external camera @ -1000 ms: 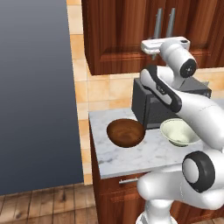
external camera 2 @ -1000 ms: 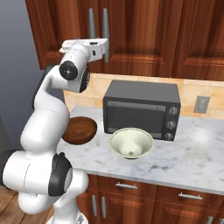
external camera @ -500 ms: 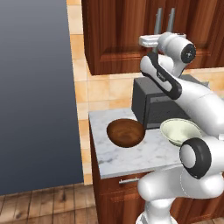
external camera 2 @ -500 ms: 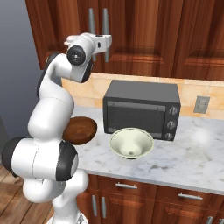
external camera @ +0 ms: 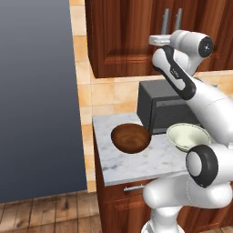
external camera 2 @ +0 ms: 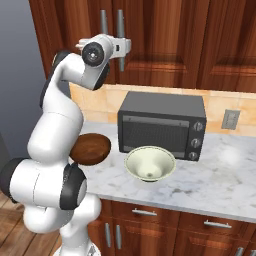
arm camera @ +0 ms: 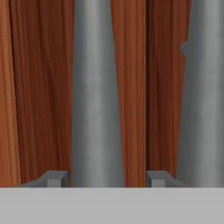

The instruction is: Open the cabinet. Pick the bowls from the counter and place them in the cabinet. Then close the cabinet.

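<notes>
Since a second ago the white arm has reached up and forward, carrying its two-finger gripper (arm camera: 103, 178) to the long silver bar handle (arm camera: 94, 92) of the dark reddish-brown wooden wall cabinet (external camera: 123, 36), upper centre of both base views. The fingertips (arm camera: 54, 178) now straddle that bar.

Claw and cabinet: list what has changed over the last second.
The claw moved forward to the cabinet and now straddles the left handle, its fingers narrowing around the bar. The doors are still shut; both bowls and the microwave stayed put.
</notes>
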